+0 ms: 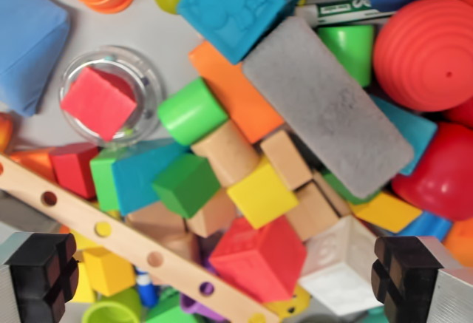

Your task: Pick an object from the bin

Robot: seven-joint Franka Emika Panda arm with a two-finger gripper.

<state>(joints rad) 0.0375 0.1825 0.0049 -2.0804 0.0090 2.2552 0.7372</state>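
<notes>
Red block (pixel 260 258) lies between my fingers at six o'clock, with a yellow cube (pixel 261 193) just above it. My claw (pixel 225 279) hangs spread wide and empty over the heap. Nothing is picked yet; lowering, closing and lifting all remain, I judge.

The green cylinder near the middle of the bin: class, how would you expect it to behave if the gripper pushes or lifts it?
The green cylinder lies on its side, so a push would probably roll it. It rests against an orange block, which may stop it. It looks solid and smooth, so likely stiff, perhaps slippery.
</notes>
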